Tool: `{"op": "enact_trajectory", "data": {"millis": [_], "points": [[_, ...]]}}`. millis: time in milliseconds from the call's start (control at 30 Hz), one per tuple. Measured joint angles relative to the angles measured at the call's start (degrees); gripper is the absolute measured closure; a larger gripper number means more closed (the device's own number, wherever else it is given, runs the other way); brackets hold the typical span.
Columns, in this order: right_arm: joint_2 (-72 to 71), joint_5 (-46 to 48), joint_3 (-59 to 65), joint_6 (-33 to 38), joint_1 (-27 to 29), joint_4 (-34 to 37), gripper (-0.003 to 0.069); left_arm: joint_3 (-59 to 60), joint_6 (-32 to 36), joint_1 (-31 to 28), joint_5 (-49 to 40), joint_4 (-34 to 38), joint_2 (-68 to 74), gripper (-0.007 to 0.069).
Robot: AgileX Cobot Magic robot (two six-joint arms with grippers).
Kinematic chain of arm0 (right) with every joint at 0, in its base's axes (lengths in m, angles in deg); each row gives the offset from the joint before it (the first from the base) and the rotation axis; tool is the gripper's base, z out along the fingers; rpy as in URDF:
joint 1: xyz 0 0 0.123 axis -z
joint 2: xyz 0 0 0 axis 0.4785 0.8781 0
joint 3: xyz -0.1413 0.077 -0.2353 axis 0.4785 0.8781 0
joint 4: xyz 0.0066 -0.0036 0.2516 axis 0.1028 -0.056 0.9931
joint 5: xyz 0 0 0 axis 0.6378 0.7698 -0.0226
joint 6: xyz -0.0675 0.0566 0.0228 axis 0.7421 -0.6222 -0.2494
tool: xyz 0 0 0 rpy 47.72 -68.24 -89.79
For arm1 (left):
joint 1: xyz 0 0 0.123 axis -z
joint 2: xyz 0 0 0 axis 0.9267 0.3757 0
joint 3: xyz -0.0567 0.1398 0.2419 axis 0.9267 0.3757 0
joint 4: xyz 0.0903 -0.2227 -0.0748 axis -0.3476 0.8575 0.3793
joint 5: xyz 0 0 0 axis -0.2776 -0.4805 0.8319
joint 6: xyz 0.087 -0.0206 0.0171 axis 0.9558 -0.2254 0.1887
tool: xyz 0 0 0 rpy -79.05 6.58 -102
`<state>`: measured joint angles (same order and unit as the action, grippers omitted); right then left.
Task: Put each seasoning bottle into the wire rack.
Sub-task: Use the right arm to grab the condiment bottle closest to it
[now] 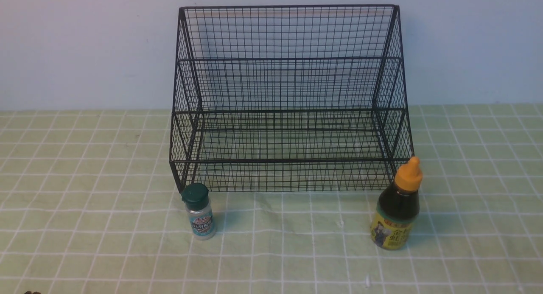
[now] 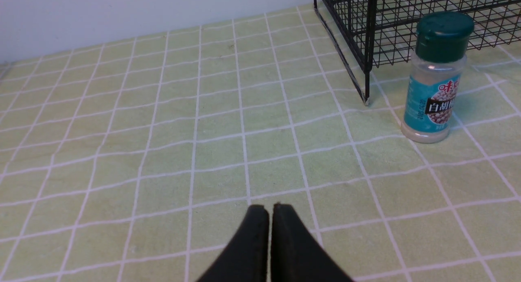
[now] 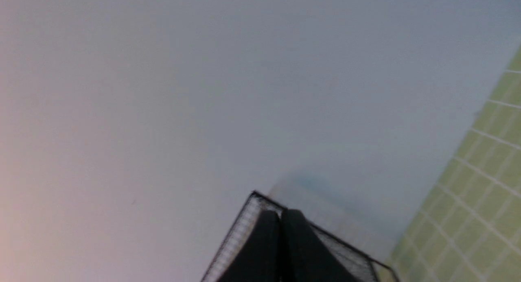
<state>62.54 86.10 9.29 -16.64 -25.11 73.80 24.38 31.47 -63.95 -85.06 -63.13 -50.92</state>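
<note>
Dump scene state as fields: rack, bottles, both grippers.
wire rack: no bottles inside
green-capped shaker: upright on the tablecloth, outside the rack, at its front-left corner
sauce bottle: upright, outside the rack, at its front-right corner
left gripper: shut, holding nothing
right gripper: shut, holding nothing
progress: no bottle placed yet

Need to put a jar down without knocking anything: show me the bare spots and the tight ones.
The widest bare cloth lies between the shaker and the sauce bottle, before the rack. Cloth left of the shaker and right of the sauce bottle is bare. Its shelves hold nothing. Tight: each bottle stands close to a front corner.
</note>
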Motion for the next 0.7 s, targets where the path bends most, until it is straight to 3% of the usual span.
{"op": "enact_trajectory", "data": {"millis": [133, 467, 600, 700], "points": [[6.27, 11.05, -13.46, 3.69, 0.00, -8.78, 0.0672, 0.00, 0.00, 0.00, 0.00, 0.00, 0.00, 0.0631], [50.40, 55.25, -48.82, 9.41, 0.00, -31.74, 0.0672, 0.00, 0.00, 0.00, 0.00, 0.00, 0.00, 0.0631], [64.61, 62.32, -57.97, 9.50, -2.03, -38.15, 0.0671, 0.00, 0.00, 0.00, 0.00, 0.00, 0.00, 0.0631], [71.73, 63.01, -62.92, 7.32, -8.42, -43.77, 0.0670, 0.00, 0.00, 0.00, 0.00, 0.00, 0.00, 0.0631]]}}
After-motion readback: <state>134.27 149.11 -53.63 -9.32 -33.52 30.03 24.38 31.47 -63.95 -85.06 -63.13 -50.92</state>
